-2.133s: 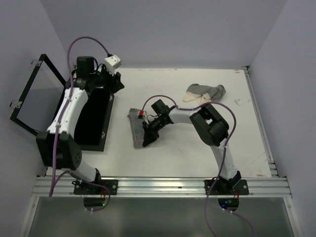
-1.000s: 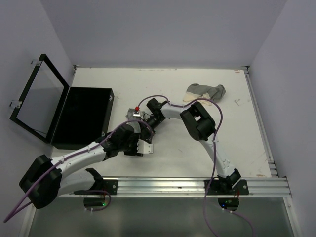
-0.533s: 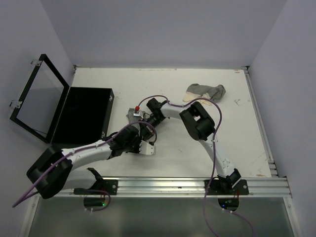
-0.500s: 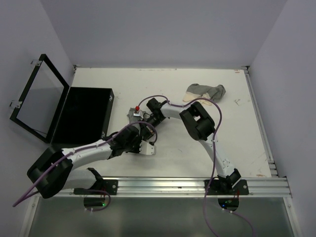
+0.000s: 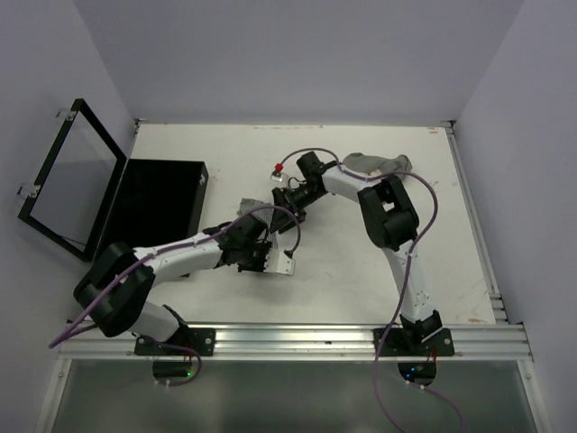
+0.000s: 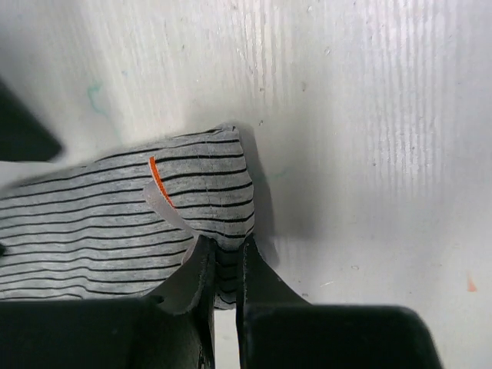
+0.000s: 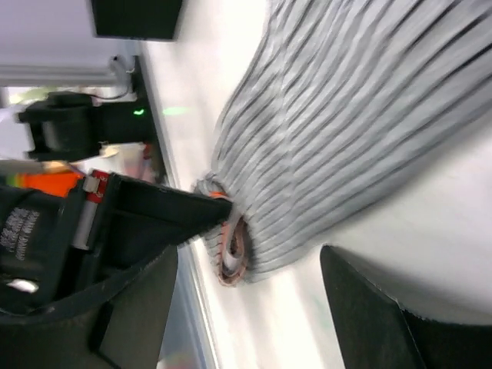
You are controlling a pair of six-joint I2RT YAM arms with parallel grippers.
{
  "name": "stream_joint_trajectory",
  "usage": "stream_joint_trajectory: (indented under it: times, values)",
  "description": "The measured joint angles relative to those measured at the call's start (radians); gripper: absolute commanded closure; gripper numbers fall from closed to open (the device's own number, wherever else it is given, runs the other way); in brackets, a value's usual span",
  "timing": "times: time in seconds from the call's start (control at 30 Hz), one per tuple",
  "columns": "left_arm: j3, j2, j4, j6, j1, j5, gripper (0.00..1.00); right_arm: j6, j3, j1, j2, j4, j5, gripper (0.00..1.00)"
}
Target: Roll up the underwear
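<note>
Left gripper (image 6: 223, 257) pinches the near edge of the striped grey underwear (image 6: 100, 223), which lies mid-bench (image 6: 369, 115). Right gripper (image 5: 293, 203) hovers spread just beyond it. Rolling seems barely begun, though the view is tight. Next, that edge needs curling over onto the cloth.

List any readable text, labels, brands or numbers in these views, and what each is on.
No text can be read in any view.
White print on a black housing at the left edge of the right wrist view: too blurred to read.
Tag on the striped grey underwear: white with an orange edge, no print visible.
</note>
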Motion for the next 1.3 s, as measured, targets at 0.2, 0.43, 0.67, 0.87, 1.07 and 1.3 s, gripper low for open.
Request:
stream_joint_trajectory:
  times: [0.2,0.43,0.67,0.87,1.07,1.3]
  values:
    - [0.263,0.216,-0.257,0.051,0.131,0.246,1.00,-0.013,-0.122,-0.145,-0.177,0.086,0.216,0.18]
    - [0.558,0.500,-0.595,0.094,0.279,0.502,1.00,-0.148,-0.274,-0.231,-0.491,0.136,0.334,0.38]
    - [0.774,0.737,-0.866,0.098,0.344,0.658,0.99,-0.360,-0.441,-0.148,-0.740,0.145,0.341,0.40]
    - [0.880,0.876,-1.033,0.106,0.366,0.731,0.95,-0.501,-0.574,0.100,-0.765,0.168,0.406,0.36]
    - [0.942,0.952,-1.126,0.108,0.381,0.760,0.92,-0.591,-0.620,0.240,-0.700,0.283,0.468,0.33]
    - [0.959,0.968,-1.150,0.116,0.381,0.758,0.89,-0.652,-0.688,0.325,-0.602,0.457,0.538,0.35]
